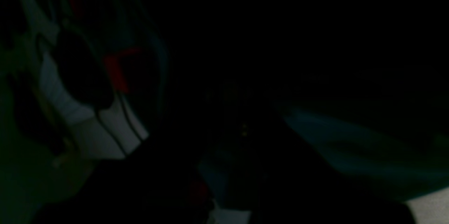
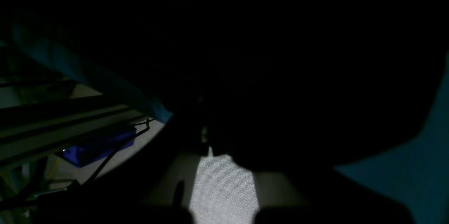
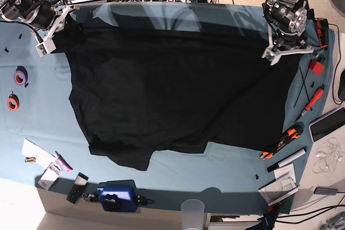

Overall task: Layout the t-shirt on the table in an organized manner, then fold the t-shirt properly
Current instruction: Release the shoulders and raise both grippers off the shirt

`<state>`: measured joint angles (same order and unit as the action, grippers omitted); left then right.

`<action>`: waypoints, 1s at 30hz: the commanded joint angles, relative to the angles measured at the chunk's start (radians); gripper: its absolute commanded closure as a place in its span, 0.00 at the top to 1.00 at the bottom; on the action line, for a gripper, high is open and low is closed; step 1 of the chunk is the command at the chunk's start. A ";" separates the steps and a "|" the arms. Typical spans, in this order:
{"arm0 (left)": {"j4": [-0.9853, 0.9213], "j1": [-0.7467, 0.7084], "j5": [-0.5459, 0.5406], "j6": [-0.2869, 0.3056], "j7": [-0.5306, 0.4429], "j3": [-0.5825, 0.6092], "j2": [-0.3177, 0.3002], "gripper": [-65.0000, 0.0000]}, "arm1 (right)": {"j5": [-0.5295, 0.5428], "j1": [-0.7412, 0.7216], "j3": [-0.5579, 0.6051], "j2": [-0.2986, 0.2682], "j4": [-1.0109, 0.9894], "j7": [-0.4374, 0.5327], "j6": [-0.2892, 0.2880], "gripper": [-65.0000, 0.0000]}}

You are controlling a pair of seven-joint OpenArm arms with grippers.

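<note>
The black t-shirt lies spread over most of the teal table, with its far edge stretched between my two arms and its near edge rumpled at the front left. My right gripper is at the shirt's far left corner and is shut on the cloth there. At the far right corner my left gripper is likewise shut on the shirt. Both wrist views are nearly black. Dark t-shirt fabric fills them, with strips of the table showing beside it.
A purple tape roll and an orange one lie at the left edge. Orange-handled tools, a marker and a phone sit on the right. A blue device and a plastic cup stand at the front edge.
</note>
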<state>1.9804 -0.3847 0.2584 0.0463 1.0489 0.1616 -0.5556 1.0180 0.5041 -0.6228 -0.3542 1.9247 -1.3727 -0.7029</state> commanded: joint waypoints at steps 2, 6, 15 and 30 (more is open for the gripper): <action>0.048 0.003 0.014 0.006 -0.003 -0.010 -0.015 0.00 | -0.002 -0.016 -0.014 -0.021 0.014 0.018 0.005 0.00; 0.106 0.014 0.017 0.004 -0.003 -0.010 -0.015 0.00 | -0.038 -0.064 -0.014 -0.020 0.013 0.019 0.005 0.00; 0.109 0.132 -0.137 0.090 -0.003 -0.010 -0.015 0.00 | -0.167 -0.197 -0.014 -0.020 0.011 0.020 0.020 0.00; 0.061 0.202 -0.146 0.078 -0.031 -0.010 -0.015 0.10 | -0.215 -0.238 -0.013 -0.020 0.011 0.048 0.021 0.00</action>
<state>2.0277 -0.1928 0.0849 0.1341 1.0157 0.1608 -0.5568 0.8017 0.2718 -0.6250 -0.3542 1.9236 -1.3384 -0.6815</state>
